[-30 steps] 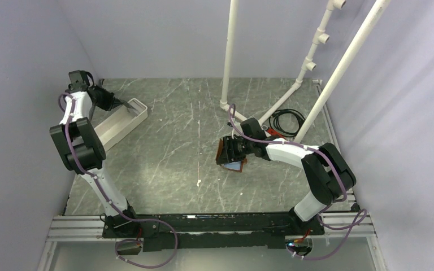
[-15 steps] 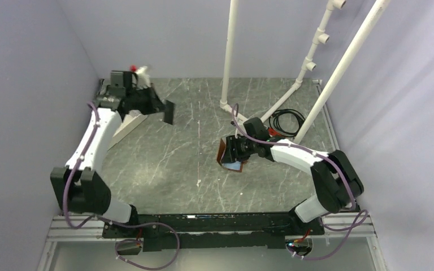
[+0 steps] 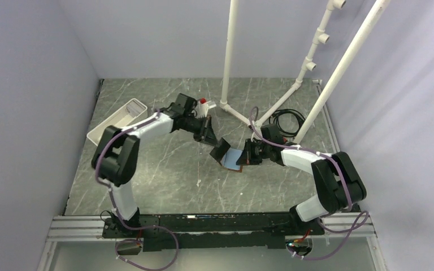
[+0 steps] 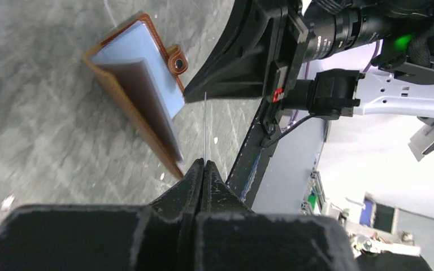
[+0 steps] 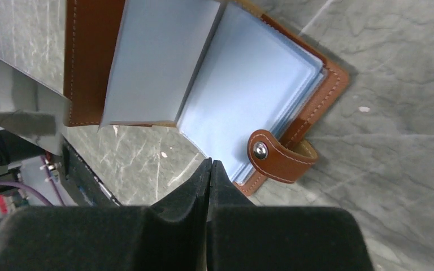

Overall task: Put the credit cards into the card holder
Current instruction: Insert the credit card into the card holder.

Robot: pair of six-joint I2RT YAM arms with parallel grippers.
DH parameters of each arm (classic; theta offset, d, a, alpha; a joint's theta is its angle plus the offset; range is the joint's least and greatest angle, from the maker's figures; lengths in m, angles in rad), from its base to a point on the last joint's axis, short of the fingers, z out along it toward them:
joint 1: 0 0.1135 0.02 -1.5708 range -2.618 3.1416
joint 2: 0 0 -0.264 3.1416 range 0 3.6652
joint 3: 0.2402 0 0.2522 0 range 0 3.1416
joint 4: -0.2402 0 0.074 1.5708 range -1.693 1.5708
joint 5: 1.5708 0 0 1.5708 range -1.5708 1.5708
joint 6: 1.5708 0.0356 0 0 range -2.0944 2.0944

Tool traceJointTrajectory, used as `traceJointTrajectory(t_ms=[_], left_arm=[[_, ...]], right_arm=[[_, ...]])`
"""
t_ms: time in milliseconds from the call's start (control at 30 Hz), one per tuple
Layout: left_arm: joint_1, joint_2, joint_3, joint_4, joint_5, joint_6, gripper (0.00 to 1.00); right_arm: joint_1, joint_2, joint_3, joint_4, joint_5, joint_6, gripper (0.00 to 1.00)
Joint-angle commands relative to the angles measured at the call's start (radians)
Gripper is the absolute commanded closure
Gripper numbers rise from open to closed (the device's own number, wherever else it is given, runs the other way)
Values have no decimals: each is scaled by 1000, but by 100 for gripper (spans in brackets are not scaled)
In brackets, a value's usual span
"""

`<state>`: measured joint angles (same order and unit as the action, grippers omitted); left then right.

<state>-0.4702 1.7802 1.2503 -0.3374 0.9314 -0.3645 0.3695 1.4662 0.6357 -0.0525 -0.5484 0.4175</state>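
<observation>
The brown leather card holder (image 3: 233, 160) lies open mid-table, its pale blue sleeves (image 5: 243, 96) showing and its strap tab (image 5: 280, 158) at the right side. My left gripper (image 3: 212, 137) is shut on a credit card (image 3: 220, 149), which hangs at the holder's left edge. In the left wrist view that card (image 4: 204, 121) shows edge-on as a thin line rising from the shut left gripper (image 4: 203, 162). My right gripper (image 3: 244, 159) is shut, its tips (image 5: 210, 162) at the holder's right edge beside the strap, with nothing seen between them.
A long white tray (image 3: 118, 119) stands at the back left. White pipe legs (image 3: 226, 68) rise behind the holder, with a coiled black cable (image 3: 285, 119) at the back right. The walls close in on both sides.
My left arm has swung from the white tray to the table's middle, carrying the card. The right gripper has shut and shifted right, leaving the holder lying open.
</observation>
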Motion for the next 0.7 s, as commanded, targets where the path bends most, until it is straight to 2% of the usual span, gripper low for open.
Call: traceJointTrajectory(t_ms=[0, 133, 167, 267, 400, 667], left_arm=[[-70, 74, 118, 26, 81, 0, 100], [-99, 67, 104, 51, 1, -3, 100], [-120, 67, 123, -6, -56, 21, 100], [-200, 87, 200, -177, -342, 42, 100], [-229, 120, 229, -281, -561, -80, 100], [-251, 196, 300, -381, -634, -59, 100]], right_arm=[[-4, 45, -5, 163, -118, 41, 100], [-4, 66, 18, 135, -79, 58, 100], [-4, 68, 22, 124, -61, 57, 100], [-4, 68, 27, 86, -4, 55, 100], [-6, 65, 26, 66, 47, 66, 100], [-6, 77, 19, 80, 36, 65, 100]])
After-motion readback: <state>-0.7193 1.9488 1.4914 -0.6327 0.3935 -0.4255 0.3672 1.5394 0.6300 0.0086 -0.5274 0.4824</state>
